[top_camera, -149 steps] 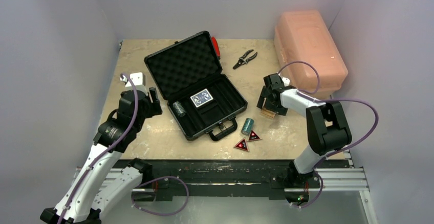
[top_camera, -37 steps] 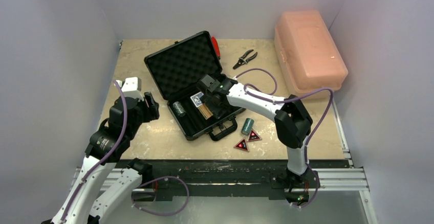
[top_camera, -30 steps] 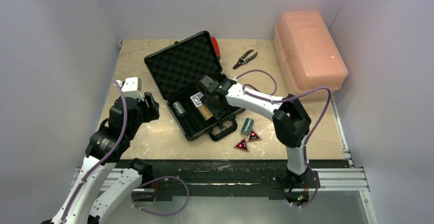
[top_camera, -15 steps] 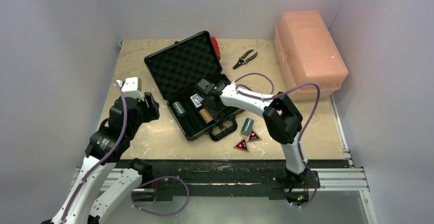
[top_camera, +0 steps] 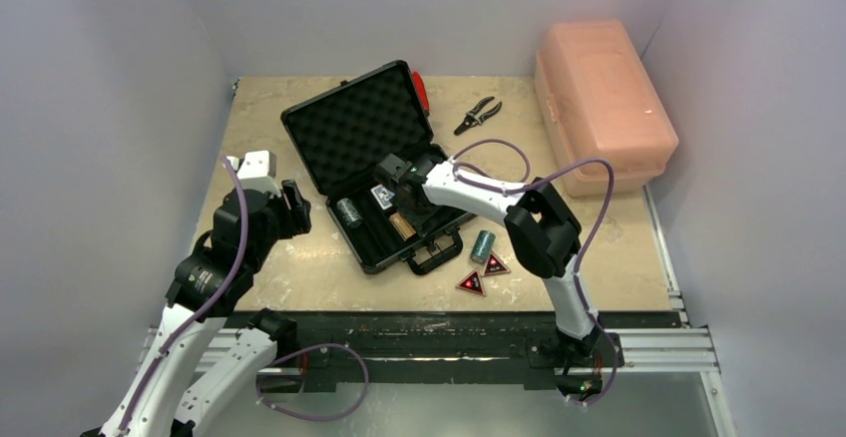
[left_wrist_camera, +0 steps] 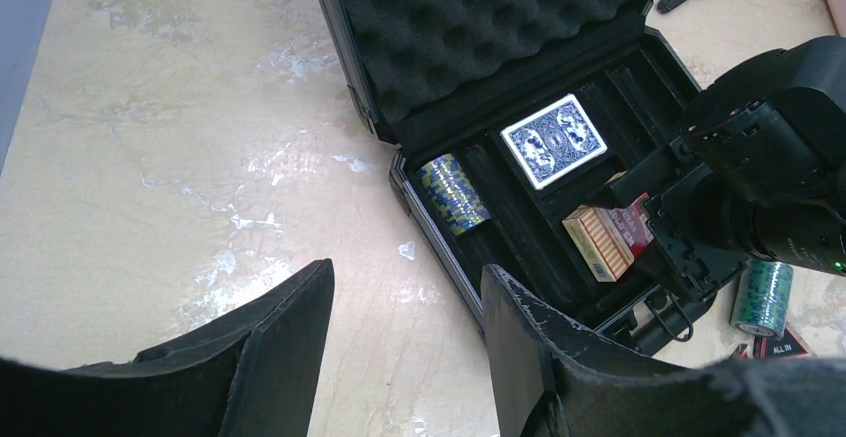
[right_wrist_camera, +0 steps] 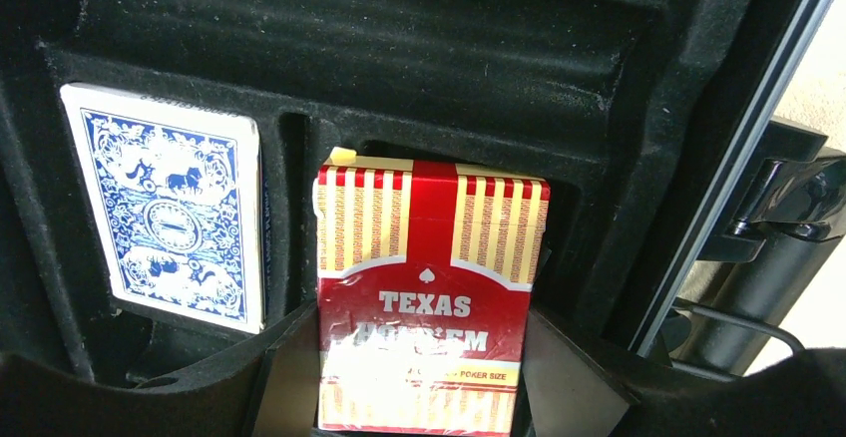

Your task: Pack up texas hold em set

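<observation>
The black briefcase (top_camera: 344,133) lies open, its foam lid raised at the back. In its tray lie a blue card deck (right_wrist_camera: 170,218) and, further left, a teal chip roll (left_wrist_camera: 454,194). My right gripper (right_wrist_camera: 424,349) is shut on the red Texas Hold'em deck (right_wrist_camera: 431,257). The deck's far end sits at the slot beside the blue deck. A second chip roll (top_camera: 483,246) and two red-black triangles (top_camera: 471,282) lie on the table in front of the case. My left gripper (left_wrist_camera: 407,287) hovers open over bare table, left of the case.
A large pink plastic box (top_camera: 604,98) fills the back right corner. Pliers (top_camera: 479,115) and a red-handled tool (top_camera: 420,90) lie behind the case. The case handle (top_camera: 434,254) and latches stick out toward me. Walls close in on three sides.
My right gripper has carried the red deck well to the left, over the case tray. The left arm has stayed still.
</observation>
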You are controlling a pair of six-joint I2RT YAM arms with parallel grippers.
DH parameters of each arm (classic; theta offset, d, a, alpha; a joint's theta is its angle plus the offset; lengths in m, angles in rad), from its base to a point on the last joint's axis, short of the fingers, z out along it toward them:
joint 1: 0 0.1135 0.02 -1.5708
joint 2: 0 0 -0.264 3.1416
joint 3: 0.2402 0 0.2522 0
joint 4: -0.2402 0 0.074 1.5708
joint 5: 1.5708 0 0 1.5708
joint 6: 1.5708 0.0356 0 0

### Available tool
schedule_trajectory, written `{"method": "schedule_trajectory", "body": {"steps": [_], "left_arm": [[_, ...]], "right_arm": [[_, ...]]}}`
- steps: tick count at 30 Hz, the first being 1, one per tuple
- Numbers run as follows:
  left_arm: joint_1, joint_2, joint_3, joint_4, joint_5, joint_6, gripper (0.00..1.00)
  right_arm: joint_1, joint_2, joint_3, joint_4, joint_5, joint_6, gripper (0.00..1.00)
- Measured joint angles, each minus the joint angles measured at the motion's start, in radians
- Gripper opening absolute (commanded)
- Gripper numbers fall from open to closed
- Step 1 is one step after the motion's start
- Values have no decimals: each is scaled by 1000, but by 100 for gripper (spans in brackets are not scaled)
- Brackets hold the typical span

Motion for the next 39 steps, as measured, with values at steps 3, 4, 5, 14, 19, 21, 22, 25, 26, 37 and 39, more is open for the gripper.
{"method": "schedule_trajectory", "body": {"steps": [3, 4, 5, 14, 19, 21, 22, 25, 26, 37, 39], "left_arm": [[0, 0, 0, 0, 0, 0, 56], [0, 0, 0, 0, 0, 0, 56], [0, 0, 0, 0, 0, 0, 56], [0, 1, 0, 0, 0, 0, 56], [0, 5, 0, 0, 0, 0, 56], [0, 7, 0, 0, 0, 0, 56], [0, 8, 0, -1, 0, 0, 56], [0, 11, 0, -1, 0, 0, 56], [0, 12, 0, -1, 0, 0, 56], [0, 29, 0, -1, 1, 0, 56], [0, 32, 0, -1, 0, 0, 56]], "right_arm": [[0, 5, 6, -1, 0, -13, 68], [0, 5, 8, -2, 1, -18, 74], [0, 5, 10, -3, 2, -22, 79], [0, 5, 28, 8, 11, -42, 97], [0, -2, 26, 1, 59, -73, 95], [0, -21, 12, 3, 83, -112, 94], [0, -33, 5, 6, 93, -144, 94], [0, -64, -3, 7, 126, -277, 93], [0, -73, -5, 14, 134, -333, 92], [0, -189, -132, 240, 95, -912, 84], [0, -221, -148, 296, 59, -990, 81]]}}
